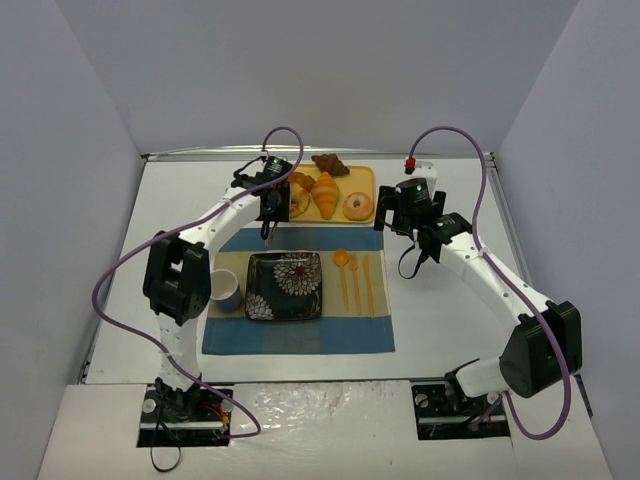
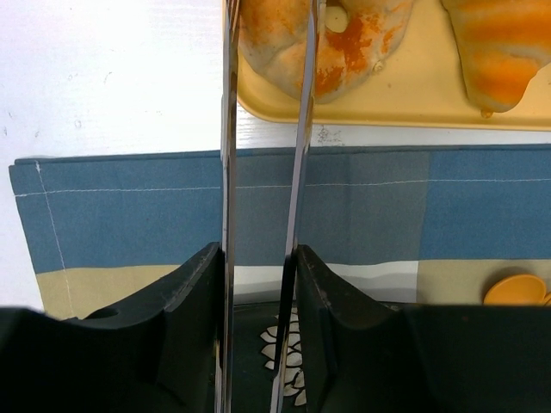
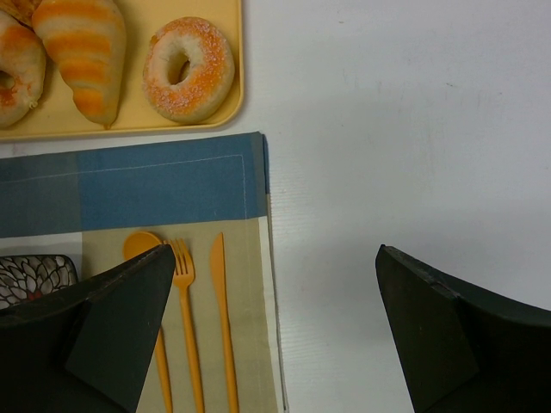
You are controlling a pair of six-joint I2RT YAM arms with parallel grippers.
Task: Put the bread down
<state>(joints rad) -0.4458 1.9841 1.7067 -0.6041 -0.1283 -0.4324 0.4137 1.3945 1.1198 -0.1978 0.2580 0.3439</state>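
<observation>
My left gripper [image 1: 270, 203] [image 2: 256, 254] is shut on a pair of metal tongs [image 2: 226, 129]. The blades run forward over the placemat's far edge to the left end of an orange-dusted bread ring [image 2: 353, 39] [image 1: 298, 197] on the yellow tray [image 1: 366, 182] [image 2: 405, 95]. The blade tips are cut off by the frame. A croissant [image 1: 325, 195] [image 3: 82, 52], a sugared donut [image 1: 357, 205] [image 3: 188, 67] and a brown pastry [image 1: 330, 163] also lie on the tray. A black floral plate [image 1: 262, 272] sits empty on the placemat. My right gripper [image 1: 402, 215] [image 3: 275, 267] is open and empty.
A blue and beige placemat [image 1: 300, 335] holds the plate and an orange spoon, fork and knife [image 1: 355, 278] [image 3: 219, 318]. A pale cup [image 1: 226, 290] stands left of the plate. White walls enclose the table on three sides.
</observation>
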